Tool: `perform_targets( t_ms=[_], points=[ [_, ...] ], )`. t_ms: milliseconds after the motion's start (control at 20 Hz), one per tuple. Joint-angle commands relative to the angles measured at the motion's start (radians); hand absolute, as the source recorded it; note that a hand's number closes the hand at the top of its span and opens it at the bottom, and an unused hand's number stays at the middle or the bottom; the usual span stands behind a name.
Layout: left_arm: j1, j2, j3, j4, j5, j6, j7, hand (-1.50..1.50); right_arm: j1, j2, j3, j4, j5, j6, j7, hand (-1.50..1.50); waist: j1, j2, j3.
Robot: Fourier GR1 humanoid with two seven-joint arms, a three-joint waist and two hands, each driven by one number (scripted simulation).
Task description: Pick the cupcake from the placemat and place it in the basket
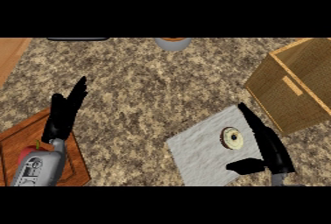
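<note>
Speckled granite counter [149, 83]: round cupcake [232, 138] on grey placemat [200, 153], woven basket [291, 83], both hands [268, 144] open.

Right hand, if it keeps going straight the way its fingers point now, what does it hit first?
The right hand points up and slightly left, passing beside the cupcake. Ahead lie the placemat's edge, then bare counter; the basket sits just right of that line. Height is unclear.

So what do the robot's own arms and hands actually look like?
Each arm ends in a black hand with long, slim fingers and a thumb. The left hand sits on a grey, boxy forearm with darker panel markings. Of the right hand only a short grey stub of forearm shows at the wrist. No cables or sleeves are visible.
</note>
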Motion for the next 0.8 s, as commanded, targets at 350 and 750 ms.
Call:
perform_targets(
  t_ms=[350, 750],
  points=[
    [-0.023, -0.011, 0.064, 0.039, -0.012, -0.056, -0.028, 0.0, -0.048, 0.023, -0.025, 0.055, 0.022, 0.023, -0.005, -1.5, -0.001, 0.0, 0.0],
    [-0.008, 0.005, 0.078, 0.034, -0.021, -0.068, -0.043, 0.0, -0.033, 0.013, 0.026, 0.148, 0.158, -0.113, -0.11, 1.5, -0.002, 0.0, 0.0]
  ],
)
